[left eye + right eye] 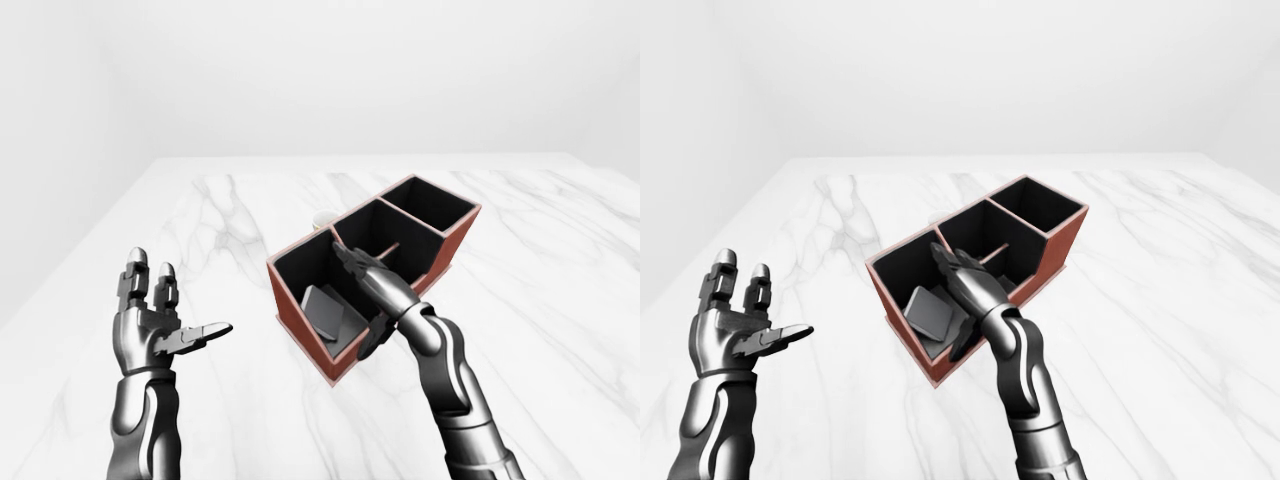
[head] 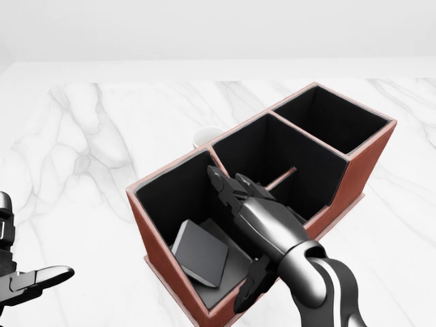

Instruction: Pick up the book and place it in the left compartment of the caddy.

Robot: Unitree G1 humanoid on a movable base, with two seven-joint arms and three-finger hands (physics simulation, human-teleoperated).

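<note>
The marble table (image 2: 88, 143) fills most of the head view, its near edge cut off by the bottom of the frame. At center sits the red caddy (image 2: 354, 178), running from lower left to upper right with 3 black-lined compartments. My right hand (image 2: 248, 211) reaches in from the lower right, fingers spread and released over the divider between the left and middle compartments; my forearm hides the caddy's near wall there. The book (image 2: 199, 253) lies tilted on the floor of the left compartment, free of my fingers, 1 corner propped against the wall. My left hand (image 1: 150, 320) hangs open at the lower left of the left-eye view, holding nothing. A small white cup (image 2: 206, 137) peeks above the caddy's upper rim, mostly hidden.
</note>
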